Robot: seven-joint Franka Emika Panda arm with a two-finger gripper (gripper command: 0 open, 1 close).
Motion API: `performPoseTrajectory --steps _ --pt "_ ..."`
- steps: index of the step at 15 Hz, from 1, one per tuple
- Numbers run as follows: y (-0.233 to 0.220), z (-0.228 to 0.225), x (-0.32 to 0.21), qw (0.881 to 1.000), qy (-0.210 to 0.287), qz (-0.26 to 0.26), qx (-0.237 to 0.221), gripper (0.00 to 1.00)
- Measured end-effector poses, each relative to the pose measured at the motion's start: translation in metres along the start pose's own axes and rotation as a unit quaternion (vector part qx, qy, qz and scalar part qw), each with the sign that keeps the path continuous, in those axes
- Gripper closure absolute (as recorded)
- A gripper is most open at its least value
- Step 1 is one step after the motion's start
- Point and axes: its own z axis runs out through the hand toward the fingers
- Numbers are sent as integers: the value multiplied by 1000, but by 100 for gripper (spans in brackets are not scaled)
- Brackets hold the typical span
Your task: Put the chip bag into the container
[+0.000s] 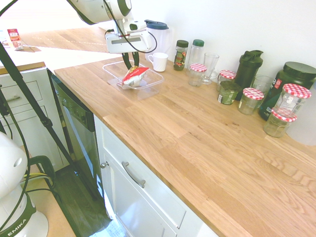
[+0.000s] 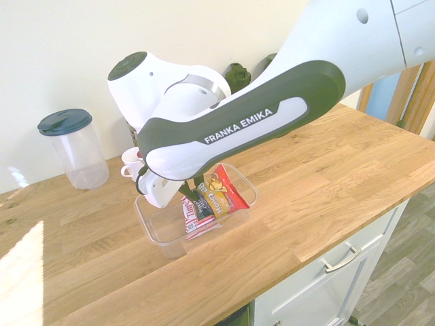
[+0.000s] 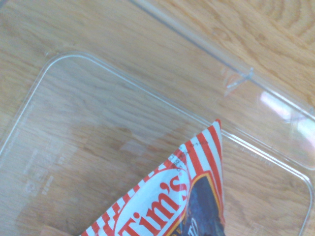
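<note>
And here is the chip bag [image 1: 134,78], already down inside the container [image 2: 161,242], its red end and striped end both showing in the second exterior view. It lies at a slant, closer to one end of the container, leaving bare floor toward the other; the wrist view catches the striped corner reaching toward a clear wall. The gripper [image 1: 132,67] is right over the container, reaching down to the bag. Are the jaws holding or letting go? From these angles it cannot be told; the bag hides the very spot that matters.

So this looks like the release step, with the carrying as good as done. What the next move calls for: let the jaws part fully, make sure no crinkled film clings, then a straight lift clear of the container's rim. A sideways pull could drag the bag up the wall or tug the light tub along.

Farther out, the white mug [image 1: 159,61] stands just beside the container, with the lidded pitcher [image 1: 157,40] behind it. The jars with red-checked lids [image 1: 251,101] wait well off along the wooden counter [image 1: 197,163], out of the way of a vertical exit.
</note>
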Motion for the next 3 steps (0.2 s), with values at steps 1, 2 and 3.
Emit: performPoseTrajectory --steps 1,2,3 --pt "1 -10 1 1000 4 5 6 0" --pt "4 -26 1 1000 10 11 16 0" --pt "11 -47 3 999 16 18 28 0"
